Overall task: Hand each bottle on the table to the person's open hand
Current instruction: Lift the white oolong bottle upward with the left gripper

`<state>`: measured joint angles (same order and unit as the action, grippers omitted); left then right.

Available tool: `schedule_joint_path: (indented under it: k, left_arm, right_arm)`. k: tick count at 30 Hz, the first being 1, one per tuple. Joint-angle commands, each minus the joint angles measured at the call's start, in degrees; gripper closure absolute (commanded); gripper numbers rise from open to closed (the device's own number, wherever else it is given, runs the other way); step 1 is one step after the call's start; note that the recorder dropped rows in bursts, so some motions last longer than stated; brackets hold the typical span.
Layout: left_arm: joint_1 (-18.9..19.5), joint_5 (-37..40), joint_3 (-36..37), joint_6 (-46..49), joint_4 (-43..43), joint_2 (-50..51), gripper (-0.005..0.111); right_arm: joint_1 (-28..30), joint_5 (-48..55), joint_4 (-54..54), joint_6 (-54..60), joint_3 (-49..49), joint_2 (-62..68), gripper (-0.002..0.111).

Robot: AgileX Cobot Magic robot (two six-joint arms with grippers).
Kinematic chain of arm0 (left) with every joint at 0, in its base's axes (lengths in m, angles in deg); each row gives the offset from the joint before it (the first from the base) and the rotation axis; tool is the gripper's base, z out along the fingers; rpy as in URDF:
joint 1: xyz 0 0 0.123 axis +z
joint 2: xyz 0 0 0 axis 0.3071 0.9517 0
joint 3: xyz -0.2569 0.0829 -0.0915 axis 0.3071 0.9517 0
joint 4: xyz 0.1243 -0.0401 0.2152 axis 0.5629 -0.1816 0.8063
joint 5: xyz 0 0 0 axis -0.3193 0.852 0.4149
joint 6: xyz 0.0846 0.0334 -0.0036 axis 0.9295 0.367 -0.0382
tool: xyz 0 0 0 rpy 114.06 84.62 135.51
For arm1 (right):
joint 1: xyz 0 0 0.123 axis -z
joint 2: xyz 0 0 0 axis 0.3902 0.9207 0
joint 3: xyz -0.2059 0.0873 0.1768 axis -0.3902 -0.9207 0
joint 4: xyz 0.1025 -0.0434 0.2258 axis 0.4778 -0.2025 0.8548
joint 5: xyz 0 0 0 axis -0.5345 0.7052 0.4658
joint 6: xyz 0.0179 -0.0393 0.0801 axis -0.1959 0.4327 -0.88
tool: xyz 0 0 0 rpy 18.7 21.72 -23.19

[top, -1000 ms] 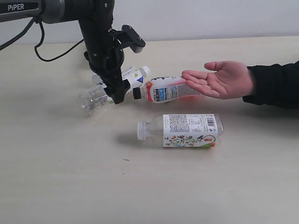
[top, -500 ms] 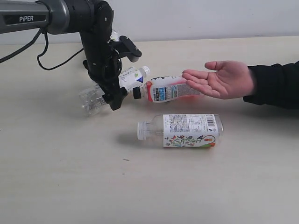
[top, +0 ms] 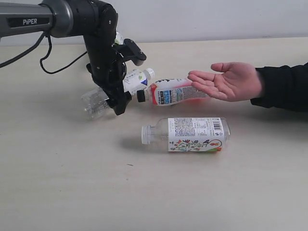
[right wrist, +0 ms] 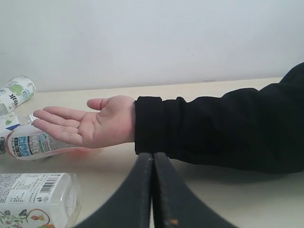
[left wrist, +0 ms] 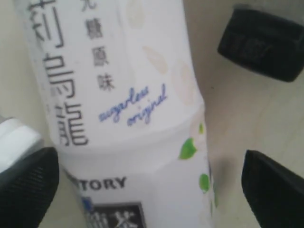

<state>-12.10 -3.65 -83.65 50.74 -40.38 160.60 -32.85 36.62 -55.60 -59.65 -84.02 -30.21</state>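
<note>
Several bottles lie on the table (top: 57,183). In the left wrist view my left gripper (left wrist: 152,190) is open, its fingers (left wrist: 273,190) on either side of the white-labelled bottle (left wrist: 123,109), with a gap on one side. From the exterior view this gripper (top: 118,97) hangs over that white-capped bottle (top: 137,77). The black-capped red-white bottle (top: 171,91) lies just below the person's open hand (top: 226,82). The floral bottle (top: 192,134) lies nearer the front. My right gripper (right wrist: 153,164) is shut and empty, pointing at the black sleeve.
The person's black sleeve (top: 284,86) reaches in from the right edge. A black cable (top: 48,57) trails behind the left arm. The black cap (left wrist: 263,42) of the red-white bottle lies close beside the left gripper. A pale wall (top: 202,19) backs the table.
My left arm has shifted slightly left and settled lower over the white-labelled bottle. The bottles and the hand have stayed where they were.
</note>
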Motion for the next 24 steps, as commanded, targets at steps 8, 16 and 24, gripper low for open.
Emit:
schedule_joint_path:
  k: [8,16,24]
  left_arm:
    - [0.2,1.5,-0.3,0.1,-0.1,1.1,0.006]
    - [0.2,2.6,-0.3,0.1,-0.1,1.1,0.009]
    - [0.2,3.2,-0.3,-1.4,-0.1,1.1,0.067]
  right_arm:
    - [0.3,-0.3,0.3,-0.1,-0.3,-0.3,0.108]
    - [0.3,-0.3,0.3,-0.1,-0.3,-0.3,0.108]
    - [0.3,-0.3,0.4,-0.1,-0.3,-0.3,0.108]
